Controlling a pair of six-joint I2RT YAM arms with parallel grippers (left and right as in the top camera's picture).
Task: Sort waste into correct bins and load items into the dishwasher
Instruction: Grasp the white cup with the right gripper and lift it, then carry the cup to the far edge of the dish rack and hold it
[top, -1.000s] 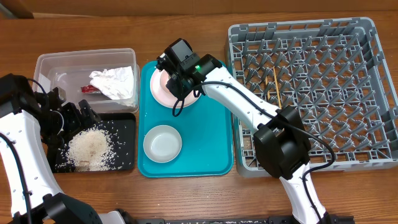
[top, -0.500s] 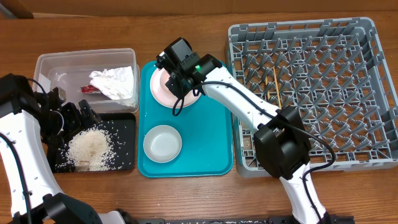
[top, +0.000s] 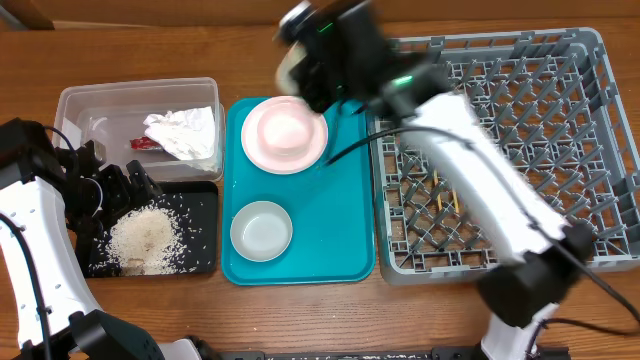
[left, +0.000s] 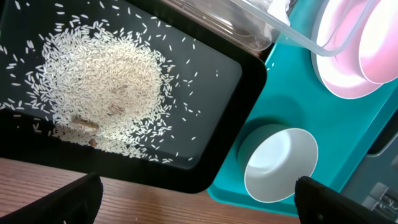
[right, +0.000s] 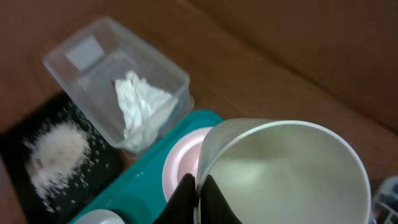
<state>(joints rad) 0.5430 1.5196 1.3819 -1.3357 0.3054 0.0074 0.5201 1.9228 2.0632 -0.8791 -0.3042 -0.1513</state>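
Underneath, a wooden table (top: 300, 310) bears teal tray (top: 335, 220) and grey rack (top: 560, 110).

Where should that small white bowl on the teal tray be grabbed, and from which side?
Pinch the rim of the white bowl from above, one finger inside, one outside: it sits upright and empty, mouth up. Take the rim toward the dish rack, where teal tray lies bare; the black tray crowds the other side.

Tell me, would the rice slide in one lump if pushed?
Probably not: the rice lies as loose grains, some already scattered over the black tray, so a push would likely spread it. Pinching would probably lift only a few grains.
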